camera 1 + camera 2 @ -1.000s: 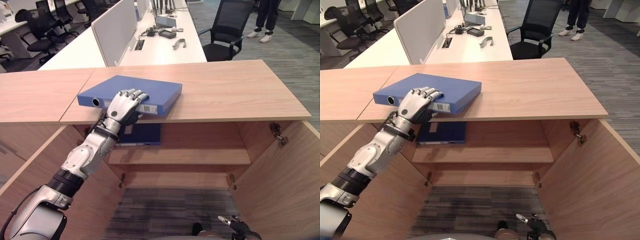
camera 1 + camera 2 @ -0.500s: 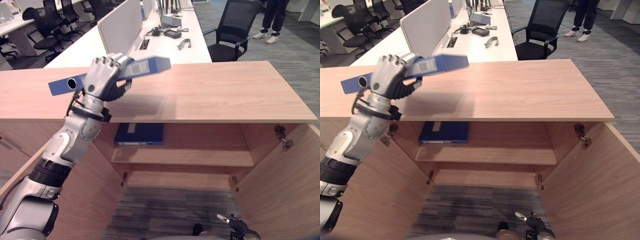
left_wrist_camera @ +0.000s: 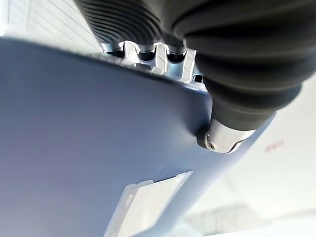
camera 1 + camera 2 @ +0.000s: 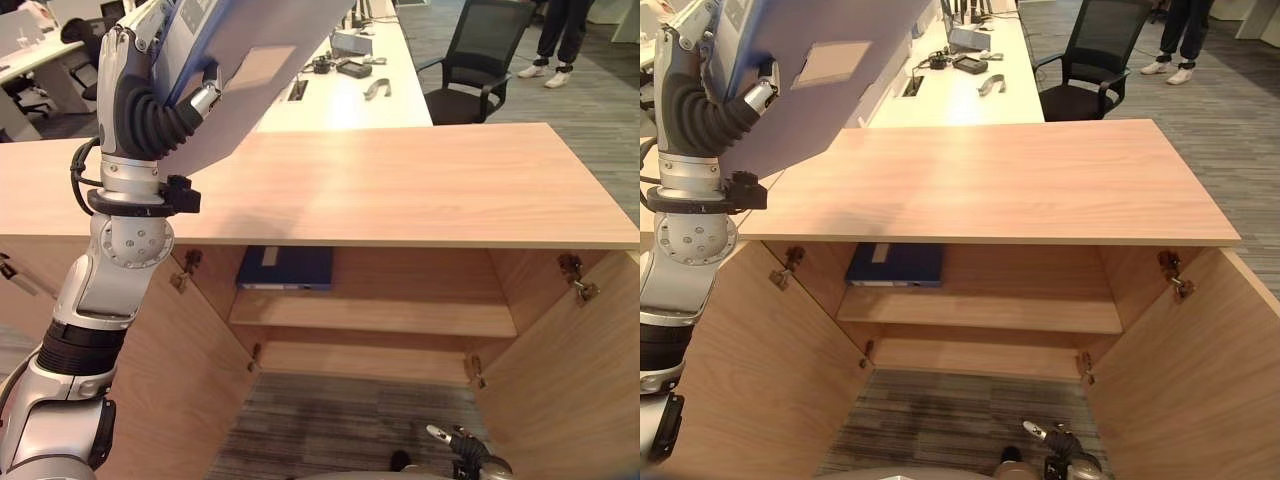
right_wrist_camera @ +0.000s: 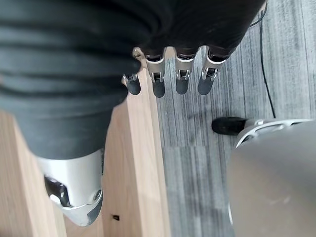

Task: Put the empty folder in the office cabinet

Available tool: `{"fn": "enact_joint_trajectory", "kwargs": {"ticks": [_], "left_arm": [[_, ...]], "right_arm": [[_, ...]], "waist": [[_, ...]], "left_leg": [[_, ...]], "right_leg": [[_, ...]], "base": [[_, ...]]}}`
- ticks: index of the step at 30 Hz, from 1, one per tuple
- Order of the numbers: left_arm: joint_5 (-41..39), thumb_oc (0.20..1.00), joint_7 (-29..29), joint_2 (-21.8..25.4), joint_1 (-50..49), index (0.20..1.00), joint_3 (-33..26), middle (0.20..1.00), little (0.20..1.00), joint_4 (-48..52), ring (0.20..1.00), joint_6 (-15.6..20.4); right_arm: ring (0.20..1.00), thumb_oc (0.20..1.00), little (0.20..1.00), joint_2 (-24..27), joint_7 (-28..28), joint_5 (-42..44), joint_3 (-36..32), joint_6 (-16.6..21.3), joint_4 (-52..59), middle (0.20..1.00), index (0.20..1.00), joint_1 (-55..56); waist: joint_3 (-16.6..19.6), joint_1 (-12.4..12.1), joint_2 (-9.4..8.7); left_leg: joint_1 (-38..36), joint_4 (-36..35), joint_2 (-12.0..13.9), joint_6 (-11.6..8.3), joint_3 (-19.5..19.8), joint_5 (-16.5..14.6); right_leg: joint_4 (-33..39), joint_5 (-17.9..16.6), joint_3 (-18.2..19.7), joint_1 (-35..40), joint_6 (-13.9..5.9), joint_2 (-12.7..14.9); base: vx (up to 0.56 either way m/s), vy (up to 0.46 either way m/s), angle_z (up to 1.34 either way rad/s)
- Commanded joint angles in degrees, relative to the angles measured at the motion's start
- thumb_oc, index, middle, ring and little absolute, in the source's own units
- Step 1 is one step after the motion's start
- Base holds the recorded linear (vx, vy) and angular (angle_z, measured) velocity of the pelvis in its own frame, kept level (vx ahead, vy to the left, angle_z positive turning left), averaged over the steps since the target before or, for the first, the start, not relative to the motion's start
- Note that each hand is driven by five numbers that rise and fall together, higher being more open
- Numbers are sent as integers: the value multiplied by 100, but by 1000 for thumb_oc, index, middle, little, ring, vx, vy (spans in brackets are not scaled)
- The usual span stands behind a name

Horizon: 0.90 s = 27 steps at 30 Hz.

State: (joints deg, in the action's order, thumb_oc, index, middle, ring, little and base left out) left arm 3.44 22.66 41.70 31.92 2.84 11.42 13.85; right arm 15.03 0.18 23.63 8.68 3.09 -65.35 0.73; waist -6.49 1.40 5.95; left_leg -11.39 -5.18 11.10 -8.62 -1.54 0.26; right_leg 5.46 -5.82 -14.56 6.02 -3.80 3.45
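One second is all it takes: the flat blue ring-binder folder (image 4: 240,70) that was lying on the light wooden cabinet top (image 4: 420,185) is now up in the air, hoisted high on the left, tilted steeply with its broad face toward us. So the pickup part looks done, and what's left is bringing it down and into the open cabinet.

Nearest to us, the right hand (image 5: 168,81) hangs low by the cabinet door, fingers loosely straight and holding nothing. Further up, the left hand (image 4: 150,105) is clamped on the folder's left edge, thumb pressed into the cover, forearm standing nearly vertical beside the cabinet's left door (image 4: 150,370).

Behind that, the upper shelf (image 4: 400,315) already has another dark blue folder (image 4: 285,268) lying flat at its left end, with free room to the right. Way back there's a black office chair (image 4: 470,60).
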Motion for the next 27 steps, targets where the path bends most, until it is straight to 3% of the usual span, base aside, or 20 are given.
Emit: {"fn": "enact_joint_trajectory", "kwargs": {"ticks": [1, 6, 11, 14, 15, 19, 27], "left_arm": [[-1247, 200, -245, 108, 459, 200, -461, 200, 200, 82, 200, 484], [-2474, 200, -846, -104, 212, 200, -537, 200, 200, 300, 200, 630], [-3119, 200, -1136, -231, -26, 200, -641, 200, 200, 410, 200, 658], [-3740, 200, -1291, -342, -210, 200, -726, 200, 200, 368, 200, 694], [-4346, 200, -1554, -460, -345, 200, -739, 200, 200, 363, 200, 689], [-4973, 200, -1670, -449, -496, 200, -739, 200, 200, 106, 200, 647], [-4901, 200, -1670, -564, -804, 200, -743, 200, 200, -78, 200, 497]], "right_arm": [[1000, 1000, 1000, -34, 120, 155, 114, 44, -55, 1000, 1000, -395], [1000, 1000, 1000, -18, 184, 134, 105, -21, -39, 1000, 1000, -451], [1000, 1000, 1000, -8, 213, 112, 91, -63, -77, 1000, 1000, -479], [1000, 1000, 1000, 4, 225, 73, 79, -83, -112, 1000, 1000, -499], [1000, 1000, 1000, 8, 225, 35, 90, -108, -137, 1000, 1000, -506], [1000, 1000, 1000, -11, 219, -23, 94, -183, -202, 1000, 1000, -545], [1000, 1000, 1000, -29, 230, -28, 113, -191, -142, 1000, 1000, -577]], "waist": [[97, 6, -237], [101, -33, -229], [98, -70, -228], [97, -100, -234], [99, -109, -230], [95, -138, -233], [76, -161, -269]], "left_leg": [[88, 18, 78, -298, -387, 261], [99, 18, 58, -283, -360, 251], [81, 18, 35, -264, -355, 224], [80, 18, 20, -250, -369, 208], [78, 18, 14, -240, -378, 203], [82, 18, -3, -219, -375, 194], [70, 18, -29, -185, -383, 161]], "right_leg": [[-85, 845, 84, 719, -441, 285], [-87, 842, 76, 735, -447, 314], [-85, 829, 79, 757, -447, 338], [-76, 808, 67, 752, -465, 364], [-73, 798, 63, 744, -472, 378], [-74, 784, 71, 738, -491, 400], [-86, 764, 94, 736, -506, 433]], "base": [[-12, 2, 4], [-6, 3, 2], [0, 0, 0], [0, 0, 0], [0, 0, 0], [0, 0, 0], [0, 0, 0]]}}
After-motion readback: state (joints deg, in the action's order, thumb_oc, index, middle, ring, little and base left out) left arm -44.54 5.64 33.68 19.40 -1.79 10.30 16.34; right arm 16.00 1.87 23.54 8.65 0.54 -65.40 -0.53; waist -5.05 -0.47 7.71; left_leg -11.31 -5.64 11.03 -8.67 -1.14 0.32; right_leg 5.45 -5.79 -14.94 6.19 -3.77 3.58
